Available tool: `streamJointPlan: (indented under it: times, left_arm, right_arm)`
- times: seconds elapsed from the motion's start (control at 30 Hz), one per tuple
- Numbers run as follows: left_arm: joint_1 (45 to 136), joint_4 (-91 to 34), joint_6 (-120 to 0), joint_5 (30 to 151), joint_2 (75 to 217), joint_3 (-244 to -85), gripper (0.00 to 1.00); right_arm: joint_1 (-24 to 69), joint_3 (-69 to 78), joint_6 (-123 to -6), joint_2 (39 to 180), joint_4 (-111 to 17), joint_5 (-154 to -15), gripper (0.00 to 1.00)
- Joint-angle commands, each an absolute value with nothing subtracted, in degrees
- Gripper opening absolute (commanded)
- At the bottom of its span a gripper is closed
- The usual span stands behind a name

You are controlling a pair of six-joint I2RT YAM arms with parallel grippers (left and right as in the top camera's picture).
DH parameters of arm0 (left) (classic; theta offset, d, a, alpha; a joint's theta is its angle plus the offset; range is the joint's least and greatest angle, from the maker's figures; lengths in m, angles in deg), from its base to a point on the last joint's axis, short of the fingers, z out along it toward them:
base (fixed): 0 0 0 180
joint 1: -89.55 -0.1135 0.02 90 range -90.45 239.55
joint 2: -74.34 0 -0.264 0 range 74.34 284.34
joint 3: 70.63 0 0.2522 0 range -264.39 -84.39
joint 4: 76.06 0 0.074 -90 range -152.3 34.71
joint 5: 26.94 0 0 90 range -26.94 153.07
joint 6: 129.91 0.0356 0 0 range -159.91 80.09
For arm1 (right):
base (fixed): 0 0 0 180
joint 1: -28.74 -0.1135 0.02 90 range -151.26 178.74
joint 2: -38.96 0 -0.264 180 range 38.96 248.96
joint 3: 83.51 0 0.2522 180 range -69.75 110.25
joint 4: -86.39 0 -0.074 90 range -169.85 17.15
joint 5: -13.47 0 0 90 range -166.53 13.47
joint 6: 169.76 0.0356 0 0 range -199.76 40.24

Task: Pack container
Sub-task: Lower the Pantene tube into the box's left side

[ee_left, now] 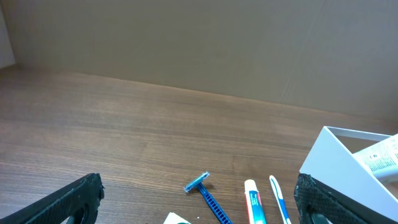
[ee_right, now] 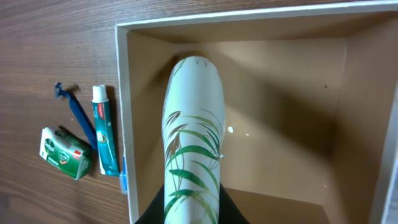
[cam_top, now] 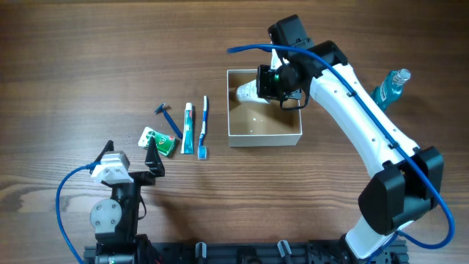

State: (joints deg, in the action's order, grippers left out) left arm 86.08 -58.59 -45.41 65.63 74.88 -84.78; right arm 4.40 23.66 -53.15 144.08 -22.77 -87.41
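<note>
The container (cam_top: 264, 138), a square white-walled box with a tan inside, stands at the table's middle. My right gripper (cam_top: 272, 82) is shut on a white tube with green leaf print (cam_top: 248, 91). It holds the tube tilted, the tube's far end down inside the container by the back left corner. In the right wrist view the tube (ee_right: 193, 143) runs up from between my fingers (ee_right: 160, 211) over the container's floor, inside its left wall (ee_right: 122, 93). My left gripper (cam_top: 132, 155) is open and holds nothing, near the front left, beside a green soap box (cam_top: 157, 141).
Left of the container lie a blue razor (cam_top: 167, 117), a toothpaste tube (cam_top: 188, 128) and a toothbrush (cam_top: 204, 125) in a row. A blue bottle (cam_top: 388, 88) lies at the far right behind my right arm.
</note>
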Motion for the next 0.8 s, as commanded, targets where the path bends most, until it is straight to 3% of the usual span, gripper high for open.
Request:
streamJointPlan:
  times: [0.0, 0.23, 0.77]
  left_arm:
    - [86.37, -57.98, -46.39, 64.93, 74.73, -84.73, 1.00]
    - [86.37, -57.98, -46.39, 64.91, 74.73, -84.73, 1.00]
    - [86.37, -57.98, -46.39, 64.93, 74.73, -84.73, 1.00]
  right_arm:
    - [4.16, 24.42, -54.35, 143.66, -23.32, -86.67, 0.14]
    - [4.14, 24.42, -54.86, 143.66, -23.28, -86.91, 0.19]
    - [4.14, 24.42, -55.82, 143.66, -24.54, -89.79, 0.18]
